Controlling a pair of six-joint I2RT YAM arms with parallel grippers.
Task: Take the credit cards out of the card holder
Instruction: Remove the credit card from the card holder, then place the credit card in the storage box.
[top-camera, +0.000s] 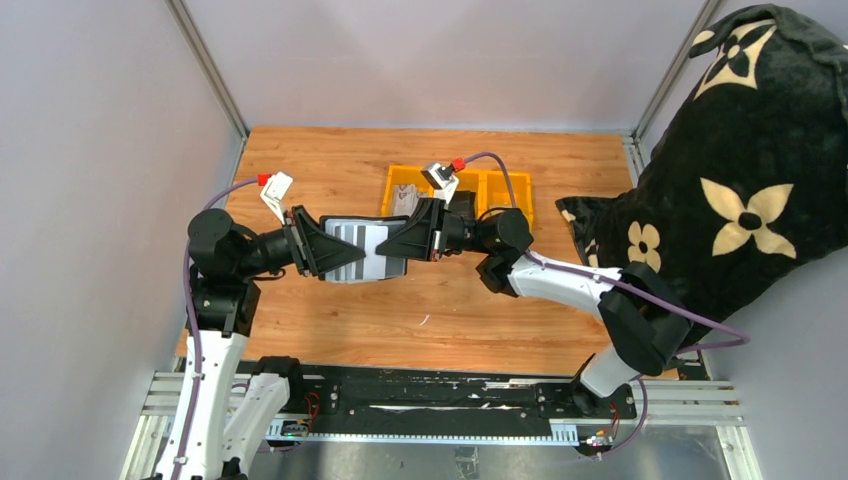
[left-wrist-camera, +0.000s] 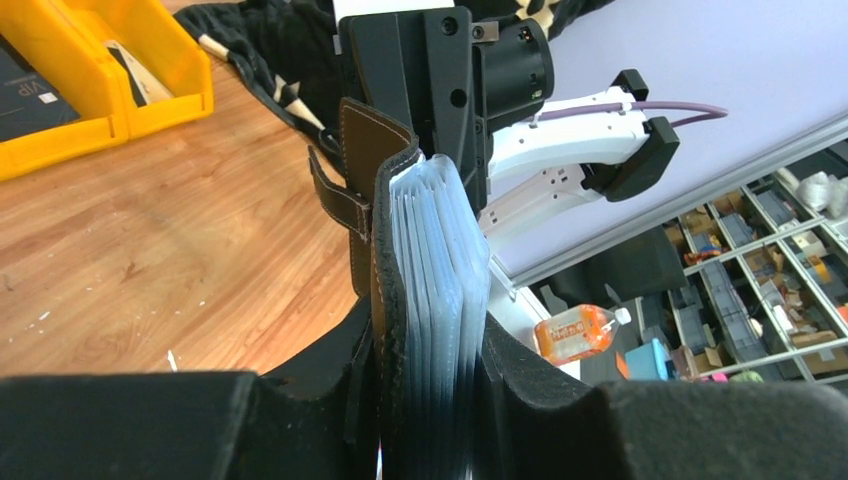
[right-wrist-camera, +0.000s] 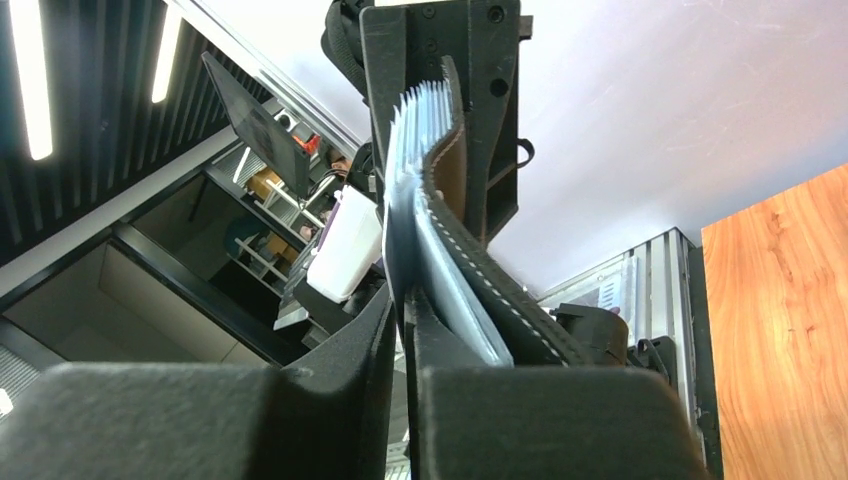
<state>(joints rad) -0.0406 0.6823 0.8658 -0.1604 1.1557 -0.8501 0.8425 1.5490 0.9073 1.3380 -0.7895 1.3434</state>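
The small black leather card holder (top-camera: 365, 250) is held in the air above the brown wooden table (top-camera: 450, 320), between the two grippers and in front of the yellow plastic bins (top-camera: 505, 190). Its long axis runs left to right, from one gripper to the other. It lies open, the grey inside with dark slot stripes turned up to the top camera.

In the left wrist view the holder (left-wrist-camera: 383, 250) is seen edge on. Its stitched black cover is on the side of the table, and the short strap tab (left-wrist-camera: 335, 200) hangs on that same side. The pale grey-white plastic card sleeves (left-wrist-camera: 440, 260) stand packed together against the cover, all inside the holder. In the right wrist view their thin edges (right-wrist-camera: 420, 105) fan out a little at the far end.

The left gripper (top-camera: 335, 250) has its jaws pressed together on the left end of the holder. The right gripper (top-camera: 395, 243) is nearly shut at the right end, so the two grippers face each other. A large black cushion with cream flower shapes (top-camera: 740, 180) lies at the right edge of the table.
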